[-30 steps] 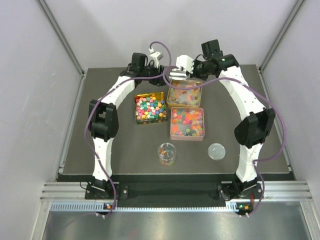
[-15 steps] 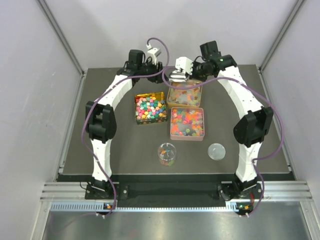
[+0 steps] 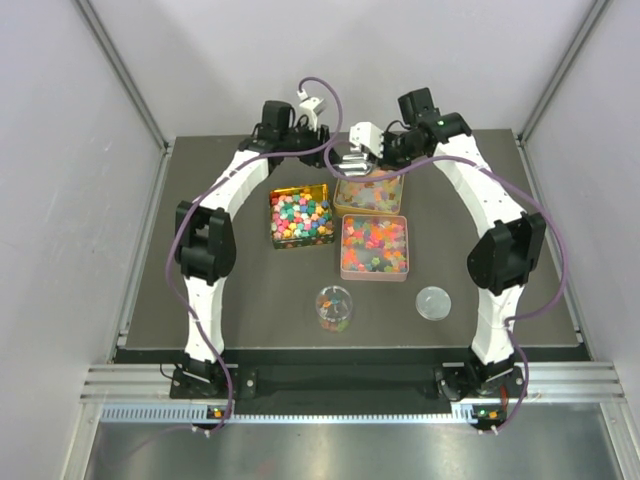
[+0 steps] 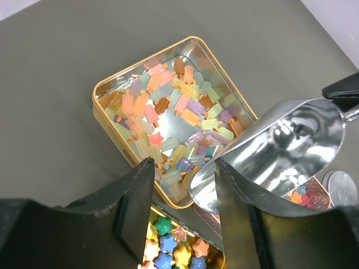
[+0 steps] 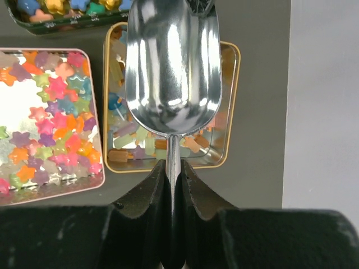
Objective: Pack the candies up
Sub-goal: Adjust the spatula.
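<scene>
The candies fill three open tins: opaque coloured pieces in a dark gold-rimmed tin (image 3: 301, 217), translucent popsicle-shaped gummies in a gold tin (image 3: 371, 191) (image 4: 168, 109), and star gummies in a pink tin (image 3: 375, 246) (image 5: 47, 117). A small clear jar (image 3: 334, 308) holds a few candies. My right gripper (image 3: 358, 148) (image 5: 173, 168) is shut on the handle of a shiny metal scoop (image 3: 350, 163) (image 5: 173, 67). The scoop is empty and held above the gold tin's far end. My left gripper (image 3: 315, 125) (image 4: 182, 213) is open and empty, hovering beside the scoop (image 4: 280, 148).
A round silver lid (image 3: 433, 301) lies right of the jar. The three tins sit close together at the middle back of the dark mat. White walls and frame posts enclose the table on the left, right and back.
Both wrists have shifted only slightly at the back of the table. The scoop has edged a little lower and to the left over the gold tin.
</scene>
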`<state>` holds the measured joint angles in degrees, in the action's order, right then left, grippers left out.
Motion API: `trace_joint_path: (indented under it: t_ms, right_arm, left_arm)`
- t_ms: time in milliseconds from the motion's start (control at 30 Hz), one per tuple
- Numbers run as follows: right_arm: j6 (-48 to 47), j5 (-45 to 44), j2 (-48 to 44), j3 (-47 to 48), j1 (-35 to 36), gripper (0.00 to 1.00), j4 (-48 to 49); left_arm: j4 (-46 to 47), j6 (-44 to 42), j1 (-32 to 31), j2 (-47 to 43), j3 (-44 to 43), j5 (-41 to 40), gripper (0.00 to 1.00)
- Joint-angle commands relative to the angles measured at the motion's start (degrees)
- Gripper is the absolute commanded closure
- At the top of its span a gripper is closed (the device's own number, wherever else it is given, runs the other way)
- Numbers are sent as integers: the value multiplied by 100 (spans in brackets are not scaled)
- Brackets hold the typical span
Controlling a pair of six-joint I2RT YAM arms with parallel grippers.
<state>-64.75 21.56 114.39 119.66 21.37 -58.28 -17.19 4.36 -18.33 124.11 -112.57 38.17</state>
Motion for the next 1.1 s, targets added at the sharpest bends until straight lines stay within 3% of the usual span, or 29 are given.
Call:
trace_joint_path:
  t_ms: [0,500,633,733,900,1067]
  right_arm:
    - [304,787,-557,242,61,100,316]
    - [1614,1552,-277,1095,52,100,827]
    - [1589,1509,-224,1069,61,100,801]
    - [1081,948,-163,754,61,100,678]
    - [306,-142,127,489,43,100,326]
    - [-45,-976,557,637,87,100,291]
  left_arm:
    - [295,-23,-66,166,-247,32,48]
    - [348,12,-154,271,-353,32,47]
    - [357,4,-154,280,-379,-3,47]
    - [234,-232,-145,262,-511,-344,45]
    - [260,-531,39,253,-696,-1118,32]
    - [199,-271,171,359,-635,-1374,31]
